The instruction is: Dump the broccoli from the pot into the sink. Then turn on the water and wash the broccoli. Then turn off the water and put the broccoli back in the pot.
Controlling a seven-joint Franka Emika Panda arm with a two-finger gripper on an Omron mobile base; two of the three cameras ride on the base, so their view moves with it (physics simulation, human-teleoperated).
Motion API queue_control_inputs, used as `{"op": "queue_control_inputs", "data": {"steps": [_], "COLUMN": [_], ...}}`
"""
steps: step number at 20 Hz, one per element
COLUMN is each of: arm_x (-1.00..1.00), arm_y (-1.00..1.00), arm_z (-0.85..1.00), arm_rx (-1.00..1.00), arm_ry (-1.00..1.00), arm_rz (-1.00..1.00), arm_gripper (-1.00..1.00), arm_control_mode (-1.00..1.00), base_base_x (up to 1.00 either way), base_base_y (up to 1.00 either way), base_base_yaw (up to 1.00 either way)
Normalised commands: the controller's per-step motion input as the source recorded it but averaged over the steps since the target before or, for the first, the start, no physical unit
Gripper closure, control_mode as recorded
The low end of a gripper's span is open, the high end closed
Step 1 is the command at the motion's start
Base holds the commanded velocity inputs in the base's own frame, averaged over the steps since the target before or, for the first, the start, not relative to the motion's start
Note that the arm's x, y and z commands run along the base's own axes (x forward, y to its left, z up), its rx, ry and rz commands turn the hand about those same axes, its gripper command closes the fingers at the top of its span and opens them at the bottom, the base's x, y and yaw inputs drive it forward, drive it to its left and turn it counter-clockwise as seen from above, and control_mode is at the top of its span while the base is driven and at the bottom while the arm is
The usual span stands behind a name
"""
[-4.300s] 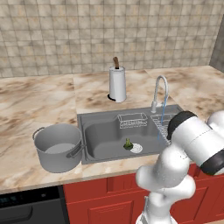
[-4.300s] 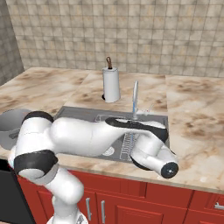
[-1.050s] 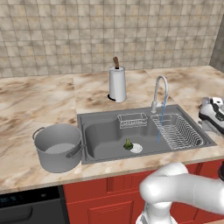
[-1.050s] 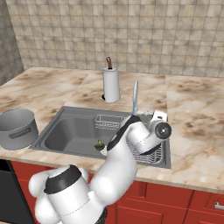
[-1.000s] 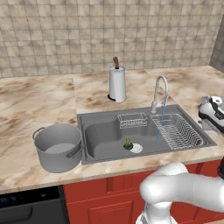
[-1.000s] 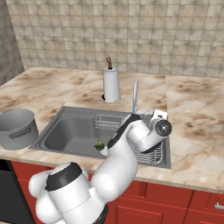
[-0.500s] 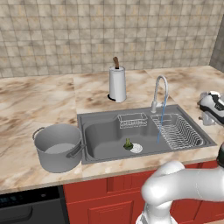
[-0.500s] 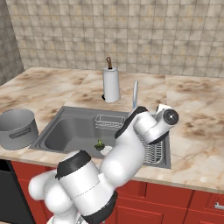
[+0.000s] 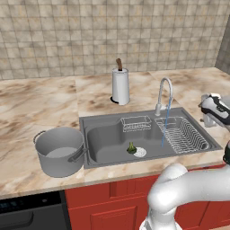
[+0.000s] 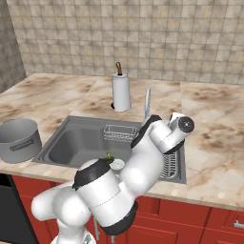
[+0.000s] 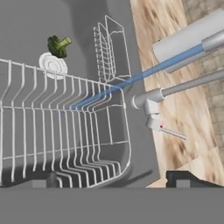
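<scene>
Grey metal first: the pot (image 9: pixel 60 150) stands on the marble counter (image 9: pixel 40 108) just beside the left edge of the sink (image 9: pixel 105 139), and I see nothing green inside it. My broccoli (image 9: pixel 131 147) lies on the basin floor, touching the round drain (image 9: pixel 140 152) near the basin's middle. Behind the sink's back edge stands the paper-towel roll (image 9: pixel 120 86). Further right the faucet (image 9: pixel 163 92) curves over, and the water (image 9: pixel 165 122) runs as a thin blue stream down into the wire rack (image 9: pixel 182 134) on the sink's right side. My gripper (image 9: pixel 214 108) hangs over the wire rack on the sink's right side; I cannot tell how far apart its fingers are
</scene>
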Motion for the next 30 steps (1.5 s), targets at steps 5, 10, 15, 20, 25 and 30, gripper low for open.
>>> {"op": "queue_control_inputs", "data": {"steps": [5,10,15,20,25,30], "arm_x": [0.41,0.38,0.34,0.28,0.31,0.28], "arm_y": [0.0,0.0,0.0,-0.09,-0.14,-0.03], "arm_z": [-0.02,-0.13,-0.23,-0.16,-0.16,-0.2], "arm_rx": [0.0,0.0,0.0,0.02,0.06,0.07], "arm_ry": [0.03,0.07,0.07,0.03,0.0,0.0], "arm_rz": [0.03,0.03,0.04,0.06,0.06,0.05], "arm_gripper": [-1.0,-1.0,-1.0,-1.0,-1.0,-1.0], "arm_control_mode": [-1.0,-1.0,-1.0,-1.0,-1.0,-1.0], "base_base_x": [0.0,0.0,0.0,0.0,0.0,0.0], "base_base_y": [0.0,0.0,0.0,0.0,0.0,0.0], "base_base_yaw": [0.0,0.0,0.0,0.0,0.0,0.0]}}
